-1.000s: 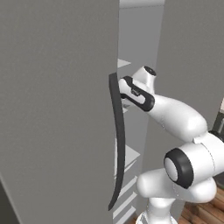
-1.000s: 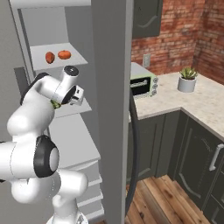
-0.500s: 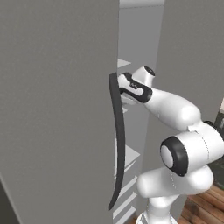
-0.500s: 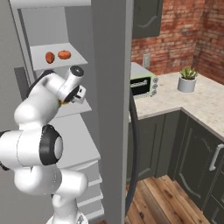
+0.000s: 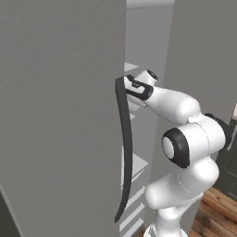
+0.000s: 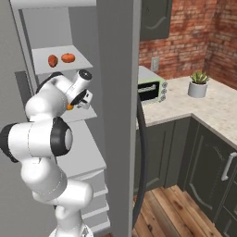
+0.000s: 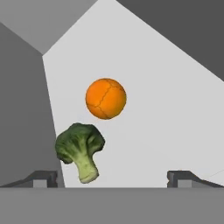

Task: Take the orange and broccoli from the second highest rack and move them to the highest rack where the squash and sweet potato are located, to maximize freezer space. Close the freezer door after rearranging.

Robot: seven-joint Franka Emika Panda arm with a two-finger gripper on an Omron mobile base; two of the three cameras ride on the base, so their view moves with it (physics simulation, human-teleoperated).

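your tool is spread wide and has hold of nothing: in the hand view its two dark tips stand far apart at the bottom, with bare white shelf between them. you are reaching into the open freezer at the second highest rack, where both things to move lie.

the relation to settle is in the hand view. the broccoli is the nearer thing, just ahead of the tips but off to the left of the midline, close to your left tip, with its pale stem pointing back toward you and its head away. the orange lies further in, just beyond the broccoli and apart from it, nearly on the midline. so going straight in would likely meet the orange, while the broccoli needs a shift left first.

in the right base view the squash and sweet potato sit together on the highest rack, directly above your hand. the freezer door stands open at your right.
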